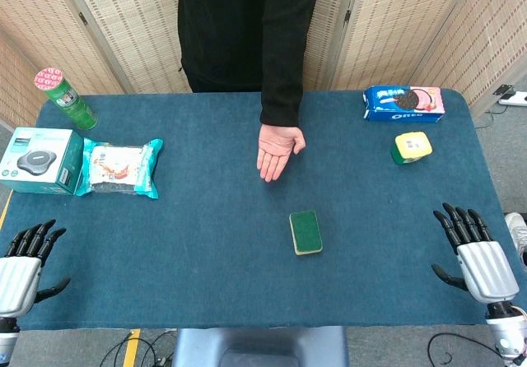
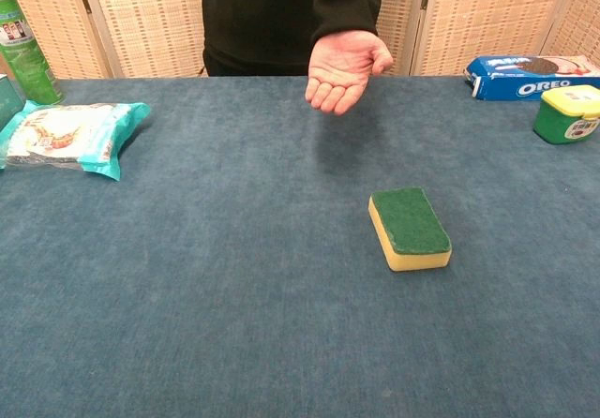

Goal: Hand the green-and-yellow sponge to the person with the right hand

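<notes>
The green-and-yellow sponge [image 1: 305, 231] [image 2: 410, 228] lies flat on the blue table, green side up, a little right of centre. The person's open palm [image 1: 277, 150] [image 2: 343, 71] is held out over the table beyond it. My right hand [image 1: 476, 256] hovers above the front right edge, fingers spread and holding nothing, well to the right of the sponge. Above the front left edge my left hand [image 1: 25, 262] hovers the same way, empty. Neither hand shows in the chest view.
An Oreo box [image 1: 403, 103] [image 2: 530, 75] and a yellow-lidded green tub [image 1: 411, 147] [image 2: 568, 113] sit at the back right. At the left are a teal snack bag [image 1: 122, 167] [image 2: 67, 135], a boxed device [image 1: 39, 160] and a green can [image 1: 64, 98] [image 2: 24, 50].
</notes>
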### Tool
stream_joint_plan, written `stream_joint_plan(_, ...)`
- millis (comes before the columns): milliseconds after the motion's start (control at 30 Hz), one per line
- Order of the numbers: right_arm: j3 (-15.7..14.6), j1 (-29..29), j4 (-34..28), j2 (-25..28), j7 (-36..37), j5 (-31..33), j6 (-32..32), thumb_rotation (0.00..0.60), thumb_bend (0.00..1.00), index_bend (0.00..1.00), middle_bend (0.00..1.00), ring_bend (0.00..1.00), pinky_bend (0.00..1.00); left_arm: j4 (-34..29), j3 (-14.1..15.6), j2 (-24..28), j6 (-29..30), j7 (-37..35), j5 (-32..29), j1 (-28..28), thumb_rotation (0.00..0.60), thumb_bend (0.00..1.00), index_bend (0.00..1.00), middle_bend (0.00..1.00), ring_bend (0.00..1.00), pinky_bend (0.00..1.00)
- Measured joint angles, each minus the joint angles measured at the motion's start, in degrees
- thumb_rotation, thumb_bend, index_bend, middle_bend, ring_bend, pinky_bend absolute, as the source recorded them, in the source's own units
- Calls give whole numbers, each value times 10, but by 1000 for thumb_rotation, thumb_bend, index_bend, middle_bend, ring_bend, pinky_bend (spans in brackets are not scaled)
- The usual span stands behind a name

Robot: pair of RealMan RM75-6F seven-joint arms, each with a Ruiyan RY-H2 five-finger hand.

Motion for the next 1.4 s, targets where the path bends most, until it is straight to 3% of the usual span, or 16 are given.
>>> stream_joint_plan(433, -22, 48, -6, 11, 79, -41, -82, 600, 138, 0, 0, 0, 0, 0, -11, 10, -19, -41, -36, -5, 600, 201, 177, 103, 115, 158)
stream_joint_plan(667, -16, 104, -26, 4, 62, -42, -166, 600, 141, 0, 0, 0, 0, 6, -19, 21, -35, -75, -57, -10, 600, 201, 177, 103, 115, 158)
stream_joint_plan(1100, 39, 263, 19, -157, 33, 37, -363, 600, 165, 0, 0, 0, 0, 28, -38, 52, -53, -179, -108, -3, 600, 201, 183, 103, 115, 158)
stream_joint_plan(1400, 60, 310, 56, -219, -23, 87, -398, 600, 195, 0, 0, 0, 0, 35, -35, 60, -63, -203, -107, -2, 600, 201, 183, 103, 115, 158)
